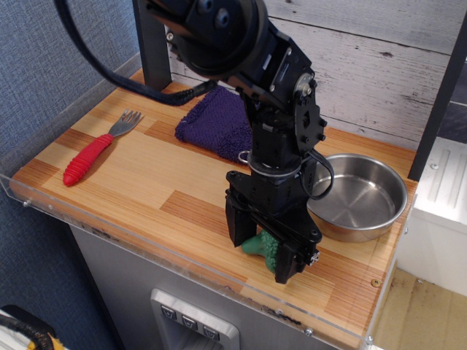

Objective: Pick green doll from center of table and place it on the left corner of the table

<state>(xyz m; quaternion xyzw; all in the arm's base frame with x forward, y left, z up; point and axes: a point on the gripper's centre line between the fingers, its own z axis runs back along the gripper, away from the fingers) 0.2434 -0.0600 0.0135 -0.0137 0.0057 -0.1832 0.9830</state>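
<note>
On the tabletop (146, 182) there is one green doll (264, 246), one metal pan (356, 197), one fork (98, 148) with a red handle, and one purple cloth (217, 122). The pan is bare inside; it sits by the right edge. The doll looks like a small bumpy broccoli with a short smooth stalk. It sits near the front edge, toward the right, just beside the pan. The black hand (261, 251) is down over it, fingers spread, one on each side. The fork lies near the left edge. The cloth is near the back edge.
</note>
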